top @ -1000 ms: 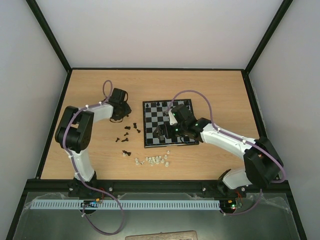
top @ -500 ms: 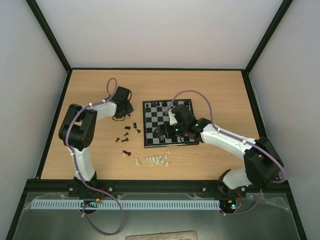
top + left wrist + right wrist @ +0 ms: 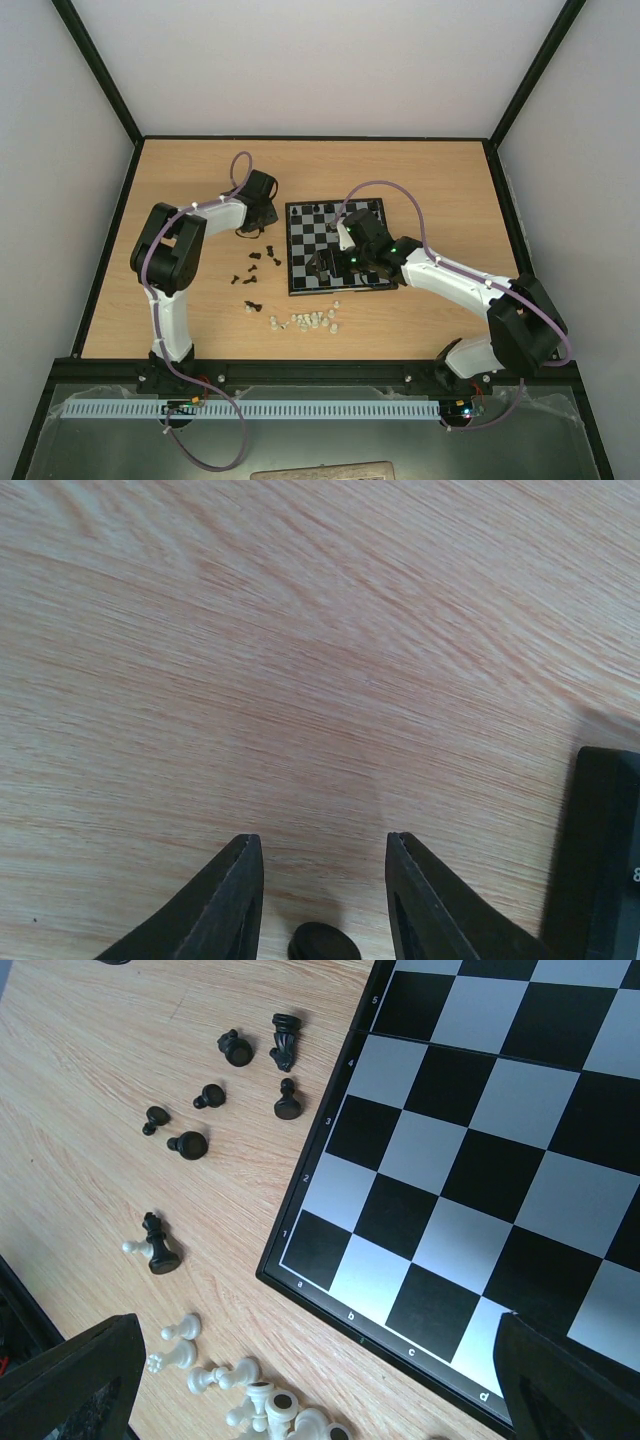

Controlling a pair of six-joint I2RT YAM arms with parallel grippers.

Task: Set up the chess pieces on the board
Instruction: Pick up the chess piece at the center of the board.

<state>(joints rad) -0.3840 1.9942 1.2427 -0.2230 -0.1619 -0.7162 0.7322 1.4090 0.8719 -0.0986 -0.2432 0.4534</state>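
Beside the far left corner of the board (image 3: 291,250), the left hand (image 3: 322,842) hovered low over the bare tabletop (image 3: 430,170). Its two fingers stood partly apart. A small round black thing (image 3: 322,946) showed between them at the very bottom of the left wrist view. It could have been the top of a chessman. I could not tell if the fingers pinched it or if it only sat there.

The right hand (image 3: 315,1345) hung over the near left corner of the board. It was spread wide and held nothing.

Most of the black chess pieces (image 3: 235,1050) lay loose on the tabletop, between the board and the left edge. A few stood on the board's far row. The white pieces (image 3: 305,321) sat in a bunch toward the near edge.

I think the step in hand was bringing one black piece to the far row. If so, the next move called for lifting the left hand over the rim, stopping above a free square, and setting the piece down upright without bumping the ones next to it.

Only the top view showed both arms and the far row. Only the right wrist view showed the loose pieces well: some were tipped on their sides. Only the left wrist view showed the thing between the left fingers, and a dark edge on its right, likely the board's rim.
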